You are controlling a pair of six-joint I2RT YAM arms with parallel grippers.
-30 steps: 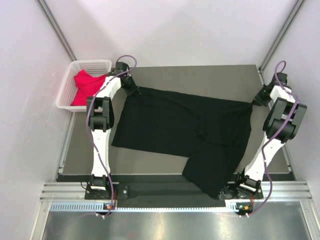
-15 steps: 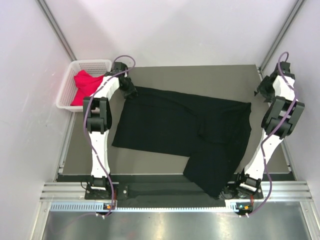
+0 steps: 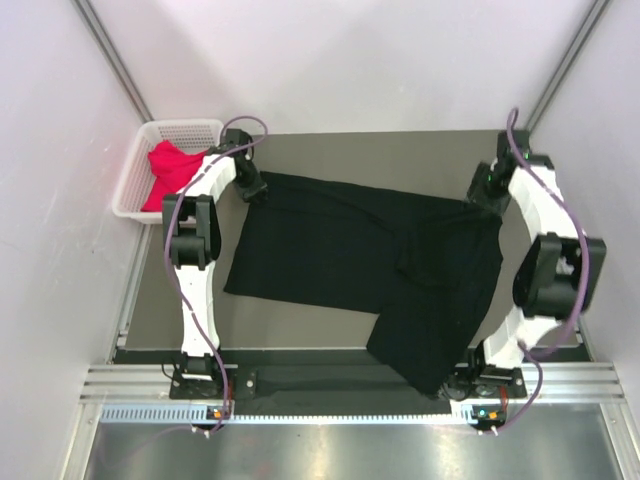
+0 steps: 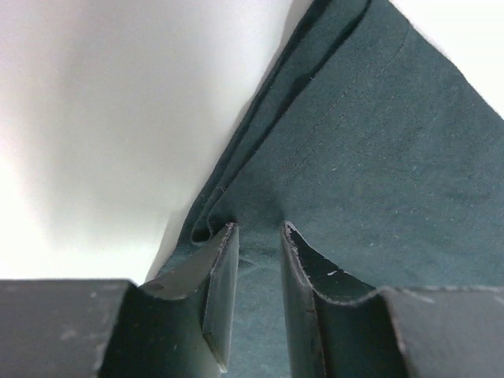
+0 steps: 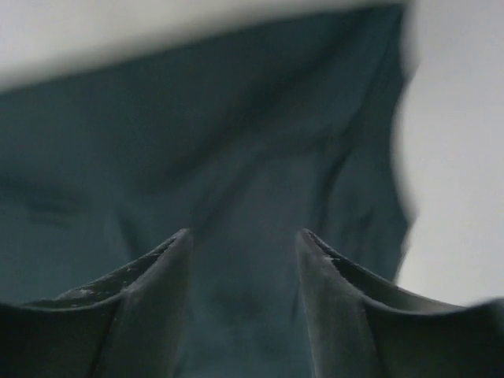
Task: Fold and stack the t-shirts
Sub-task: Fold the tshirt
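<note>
right arm (image 3: 533, 200) swung inward, jaws over t-shirt (image 3: 340, 245)

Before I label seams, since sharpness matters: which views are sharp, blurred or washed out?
Top external: sharp and evenly lit, though the black shirt is too dark to show folds. Left wrist: sharp, the stitching readable, the background blown out white. Right wrist: blurred throughout, the cloth soft, white glare along the top and right.
</note>
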